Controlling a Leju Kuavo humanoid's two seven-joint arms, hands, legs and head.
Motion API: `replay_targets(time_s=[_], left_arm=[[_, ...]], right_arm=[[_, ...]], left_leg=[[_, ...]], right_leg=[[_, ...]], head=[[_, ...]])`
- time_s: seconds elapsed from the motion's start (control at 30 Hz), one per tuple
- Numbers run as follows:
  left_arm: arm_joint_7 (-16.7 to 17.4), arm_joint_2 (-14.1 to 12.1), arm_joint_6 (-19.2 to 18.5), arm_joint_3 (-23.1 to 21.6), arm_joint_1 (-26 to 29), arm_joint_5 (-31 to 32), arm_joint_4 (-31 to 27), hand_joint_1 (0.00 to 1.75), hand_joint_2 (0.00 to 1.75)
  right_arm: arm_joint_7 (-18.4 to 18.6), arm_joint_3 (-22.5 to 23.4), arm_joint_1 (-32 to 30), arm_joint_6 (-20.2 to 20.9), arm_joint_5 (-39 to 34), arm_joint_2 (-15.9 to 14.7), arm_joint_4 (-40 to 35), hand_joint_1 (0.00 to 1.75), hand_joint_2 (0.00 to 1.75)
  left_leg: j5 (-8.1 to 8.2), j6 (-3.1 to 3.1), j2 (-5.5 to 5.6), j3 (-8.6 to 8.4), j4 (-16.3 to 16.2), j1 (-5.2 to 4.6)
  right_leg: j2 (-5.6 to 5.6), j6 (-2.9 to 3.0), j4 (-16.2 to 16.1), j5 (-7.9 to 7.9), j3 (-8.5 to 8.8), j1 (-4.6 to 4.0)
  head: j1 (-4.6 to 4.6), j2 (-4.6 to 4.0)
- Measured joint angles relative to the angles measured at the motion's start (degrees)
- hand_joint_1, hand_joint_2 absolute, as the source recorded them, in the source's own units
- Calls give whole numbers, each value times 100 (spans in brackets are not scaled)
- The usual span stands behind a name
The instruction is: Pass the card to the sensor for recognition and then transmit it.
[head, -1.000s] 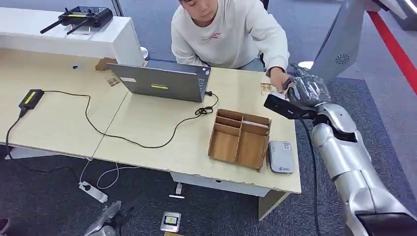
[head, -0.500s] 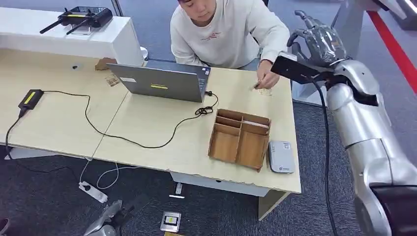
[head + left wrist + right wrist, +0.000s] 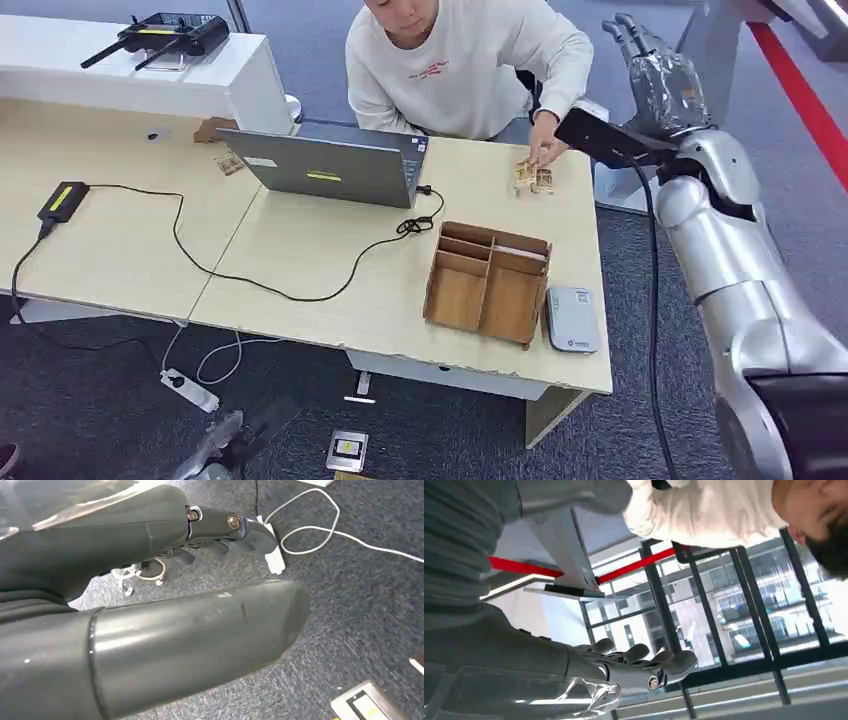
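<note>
Progress: I judge the task nearly done — no card is in either hand, and nothing lies on the sensor (image 3: pixel 572 319).
Right hand (image 3: pixel 662 80): raised, fingers apart and pointing away from me, holding nothing; the wrist view shows it against windows with nothing between the fingers.
Left hand (image 3: pixel 220 530): hangs over the carpet, fingers loosely extended, holding nothing as far as I can see.
Cards (image 3: pixel 533 178): a small cluster on the table (image 3: pixel 300 260), below and to the left of my right hand, under the person's hand (image 3: pixel 543 150). I make out two, possibly more — too small to be sure.
Sensor position: one grey pad near the table's front edge, well below my right hand, just beside the wooden tray (image 3: pixel 488 282).
Remaining: only draw the empty right hand back; the card is handed on.
Count: one laptop (image 3: pixel 330 165), one tray, one sensor, one person.
</note>
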State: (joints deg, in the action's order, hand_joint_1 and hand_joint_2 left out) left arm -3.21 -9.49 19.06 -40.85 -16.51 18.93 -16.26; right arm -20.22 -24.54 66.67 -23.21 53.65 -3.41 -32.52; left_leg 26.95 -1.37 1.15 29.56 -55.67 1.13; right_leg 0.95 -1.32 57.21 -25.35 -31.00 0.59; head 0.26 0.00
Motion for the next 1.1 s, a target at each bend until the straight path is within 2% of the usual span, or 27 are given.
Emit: replay_targets(time_s=[0.1, 0.2, 0.27, 0.3, 0.37, 0.4, 0.5, 0.6, 0.77, 0.87, 1.1], left_arm=[[-55, 0, 109, 35, 84, -142, 0, 0, 0], [-90, 0, 140, 85, 216, -431, 0, 0, 0], [-96, -2, 140, 129, 298, -603, 4, 0, 0], [-98, -4, 140, 142, 333, -658, 9, 0, 0], [-98, -15, 162, 175, 391, -802, 13, 0, 0], [-98, -15, 179, 186, 414, -842, 18, 0, 0], [-103, -26, 201, 205, 465, -911, 28, 0, 0], [-133, -31, 253, 232, 509, -1034, 39, 0, 0], [-319, -31, 406, 358, 688, -1412, 66, 0, 0], [-387, -24, 457, 437, 779, -1572, 87, 0, 0], [-391, 22, 522, 555, 835, -1746, 116, 0, 0]], right_arm=[[-232, 155, 18, 77, -954, -55, 0, 0, 175], [-179, 586, 16, 1331, -3411, -57, -94, 0, 175], [257, 850, -101, 1822, -4809, -78, -349, 0, 175], [491, 916, -220, 1940, -5364, -92, -521, 0, 175], [1182, 1049, -615, 2068, -6602, -153, -1035, 0, 175], [1391, 1093, -832, 2085, -6964, -188, -1288, 0, 175], [1622, 1193, -1306, 2090, -7433, -269, -1845, 0, 175], [2082, 1309, -1683, 2073, -8249, -336, -2390, 0, 175], [3289, 1423, -2771, 1707, -10317, -350, -3627, 0, 175], [3441, 1396, -3175, 1666, -10539, -302, -4149, 0, 175], [3327, 1213, -3284, 1983, -10580, -186, -4496, 0, 175]], left_leg=[[0, 0, 0, 1, 0, 0], [0, 0, 0, 1, 0, -1], [0, 0, 1, -2, 0, 0], [0, 0, 1, -4, 0, 0], [1, 0, 3, -6, 0, 2], [1, 1, 2, -6, 0, 1], [1, 1, 2, -4, 0, 0], [1, 1, 2, -6, 1, 1], [3, 0, 0, -5, 3, 4], [2, 1, 1, -2, 5, 4], [-1, 0, 1, -3, 6, 4]], right_leg=[[0, 0, -1, 0, 1, 0], [0, 0, -1, 0, 1, 0], [0, 0, -2, 0, 3, 0], [-1, 0, -2, 0, 4, 0], [-1, 0, -3, 0, 8, -1], [-1, 0, -3, 0, 7, -1], [-1, 0, -3, 0, 4, 0], [-1, 0, -3, -1, 7, -1], [-1, 2, -3, -3, 9, -4], [-1, 3, -3, -3, 7, -4], [-1, 3, -3, -2, 10, -4]], head=[[-2, 0], [0, 0], [2, 0], [0, 0], [2, 0], [0, 0], [-2, 0], [-4, 0], [0, 0], [0, 0], [-2, 0]])
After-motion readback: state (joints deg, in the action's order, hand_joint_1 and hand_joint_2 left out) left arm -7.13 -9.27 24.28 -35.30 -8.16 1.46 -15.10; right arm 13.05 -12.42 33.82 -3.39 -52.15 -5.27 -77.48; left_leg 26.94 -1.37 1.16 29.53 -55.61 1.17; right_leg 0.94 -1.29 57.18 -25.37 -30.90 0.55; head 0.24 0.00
